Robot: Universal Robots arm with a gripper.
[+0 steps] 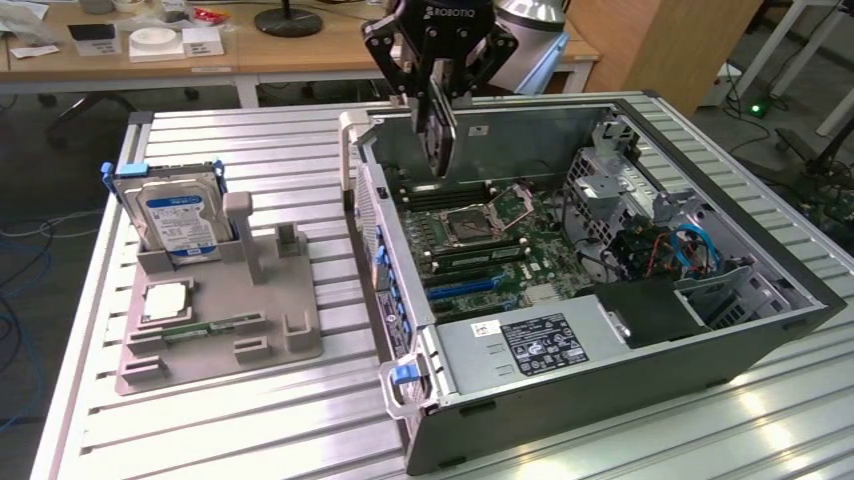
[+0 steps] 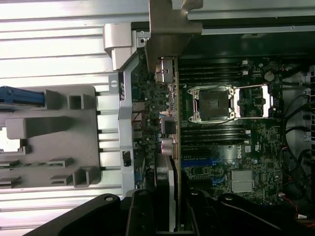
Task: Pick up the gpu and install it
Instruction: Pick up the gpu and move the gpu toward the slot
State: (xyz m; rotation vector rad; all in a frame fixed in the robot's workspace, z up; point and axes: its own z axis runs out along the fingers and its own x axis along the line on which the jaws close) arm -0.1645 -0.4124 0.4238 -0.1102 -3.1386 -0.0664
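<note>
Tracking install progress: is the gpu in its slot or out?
Out. The gpu hangs on edge in the gripper, above the open case, and the blue slots are bare.

gripper: matte black body with white block lettering "robotiq" across its upper face. black linkage bars on each side, open gaps between them, round pivot pins at the joints. wrist view: the links read as broad rounded black lobes, each with a circular pin head; fingers are flat, dark bars. arm segment behind: smooth rounded shell, silver-grey.
</note>
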